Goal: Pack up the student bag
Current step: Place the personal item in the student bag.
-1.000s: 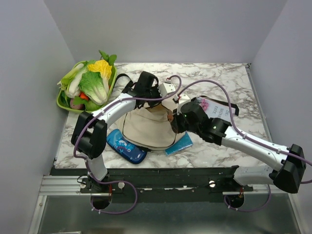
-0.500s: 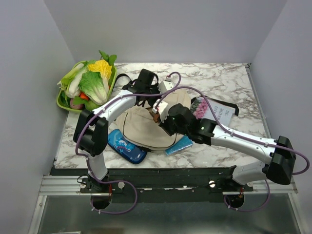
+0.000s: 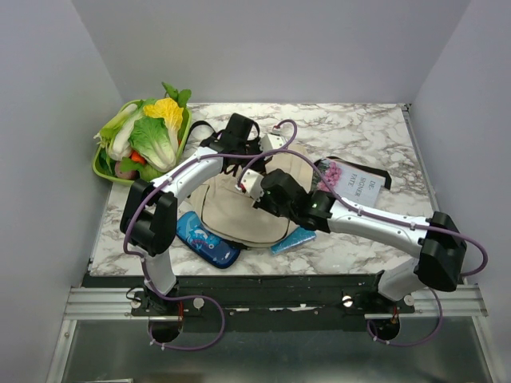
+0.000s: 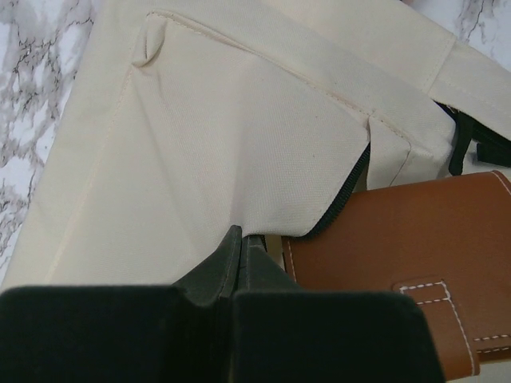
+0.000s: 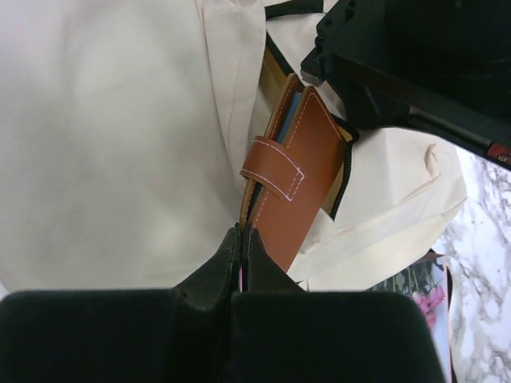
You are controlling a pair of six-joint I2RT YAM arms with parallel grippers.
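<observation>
Marble table (image 3: 375, 136), with the backpack (image 3: 231, 211) lying flat mid-table, nearer the left. Both arms reach in over it. Green tray (image 3: 97, 167) of vegetables sits at the far left corner. A printed booklet (image 3: 359, 183) lies right of the backpack. A blue pencil case (image 3: 206, 238) lies at its near left edge and a teal packet (image 3: 294, 237) at its near right edge; both are outside the bag.

A brown leather wallet (image 5: 291, 179) with a strap sits partway into the zipped opening, far end under the cloth, near end sticking out.

Left gripper (image 4: 242, 247): jaws clenched on a fold of backpack cloth just beside the zipper, holding the mouth open. Right gripper (image 5: 241, 243): jaws pressed together at the wallet's near end. Can't tell whether it pinches a cover edge or just butts against it.

Step, as I read it: feeding the wallet into the bag, roughly half in.

Next move likely needs the right arm to drive the wallet further along its length into the opening while the left keeps the flap lifted. Then the wallet is let go and the arm backs out without dragging it. Pencil case, packet and booklet look unpacked.
</observation>
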